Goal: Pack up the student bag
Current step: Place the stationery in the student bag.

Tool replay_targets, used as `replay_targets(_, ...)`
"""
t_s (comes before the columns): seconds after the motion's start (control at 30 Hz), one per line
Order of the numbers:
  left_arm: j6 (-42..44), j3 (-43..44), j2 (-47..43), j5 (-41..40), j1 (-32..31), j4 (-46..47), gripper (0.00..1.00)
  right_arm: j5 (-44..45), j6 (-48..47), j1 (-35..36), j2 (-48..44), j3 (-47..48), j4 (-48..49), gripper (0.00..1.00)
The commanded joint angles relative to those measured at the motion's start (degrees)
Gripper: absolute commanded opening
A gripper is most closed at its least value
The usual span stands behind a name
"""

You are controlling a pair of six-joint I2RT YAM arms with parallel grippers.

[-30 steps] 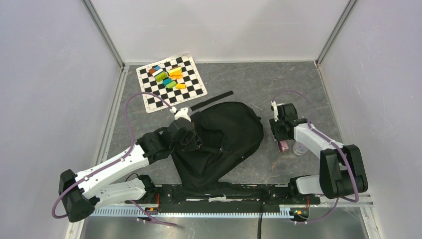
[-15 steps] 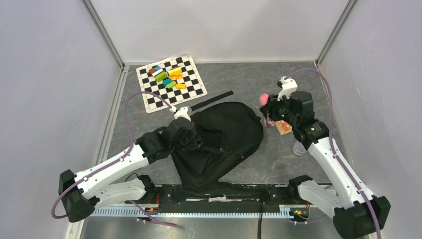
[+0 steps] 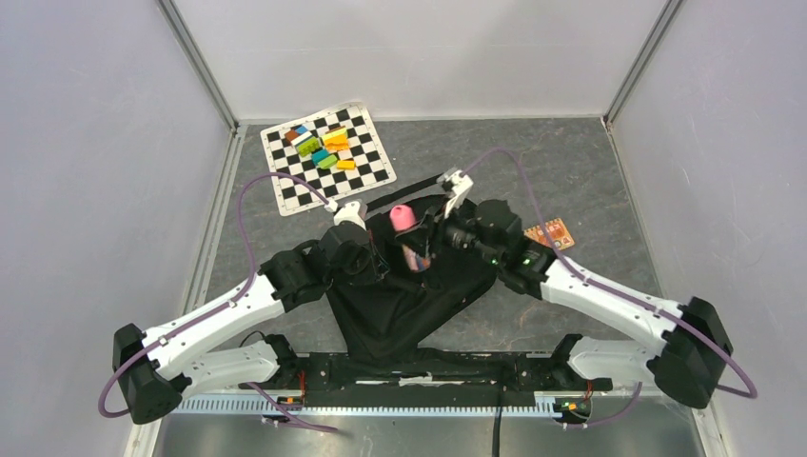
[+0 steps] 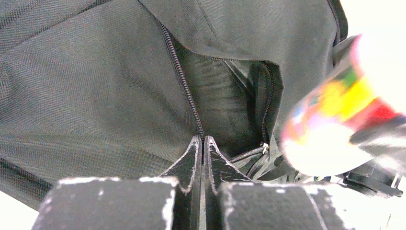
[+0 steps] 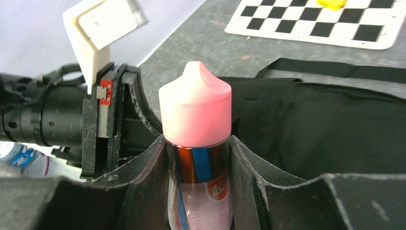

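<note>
The student bag, a black backpack, lies in the middle of the table. My left gripper is shut on its zipper edge, and the zipper runs straight in between the closed jaws of the left gripper. The pocket mouth gapes beside it. My right gripper is shut on a bottle with a pink cap and a striped label, held upright over the bag close to the left gripper. In the left wrist view the bottle is a blur at the right.
A checkerboard mat carrying several coloured blocks lies at the back left. A small orange packet rests on the table right of the bag. A black strap stretches behind the bag. Grey walls enclose the table.
My right arm has swung from the table's right side to the left, carrying the pink-capped bottle over the bag. The left arm and the bag have stayed put.
</note>
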Motion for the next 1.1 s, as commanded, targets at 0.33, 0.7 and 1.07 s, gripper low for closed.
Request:
replay_targets(0.33, 1.0, 2.8, -1.4, -1.0, -0.1, 0.3, 0.02, 8.9, -5.2, 7.2, 8.2, -5.7, 11.7, 0.0)
replay_targets(0.7, 2.5, 4.4, -1.8, -1.6, -0.1, -0.2, 0.02, 5.8, -5.3, 7.8, 9.9, -0.5, -11.3, 0.0)
replay_targets(1.07, 2.2, 4.5, -2.2, -1.5, -0.1, -0.5, 0.02, 13.2, -8.0, 7.9, 4.8, 6.5, -20.7, 0.83)
